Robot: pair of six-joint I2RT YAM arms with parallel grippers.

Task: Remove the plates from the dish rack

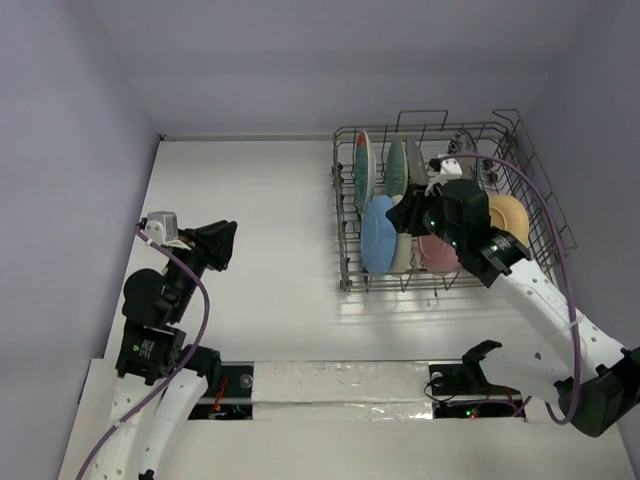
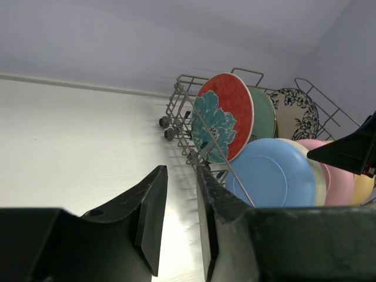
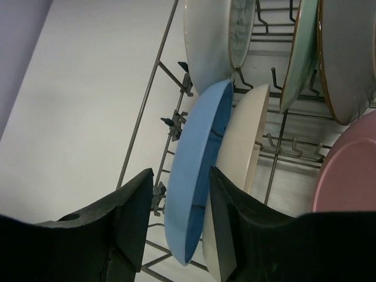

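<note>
The grey wire dish rack (image 1: 345, 272) stands at the back right with several plates upright in it. My right gripper (image 1: 406, 216) is open. Its jaws are lined up with the top rim of the blue plate (image 3: 197, 170) but still short of it. A gap shows between the outer finger and the plate. My left gripper (image 1: 226, 245) is open and empty, well left of the rack. In the left wrist view (image 2: 181, 170) it faces the red-and-teal floral plate (image 2: 226, 114) and the blue plate (image 2: 273, 176).
Behind the front row stand a mint green plate (image 2: 264, 114) and a black-and-white patterned plate (image 2: 296, 111). A pink plate (image 1: 438, 252) and a yellow-orange plate (image 1: 510, 215) sit to the right. Walls close in on the white table (image 1: 260, 220) at the back and on both sides.
</note>
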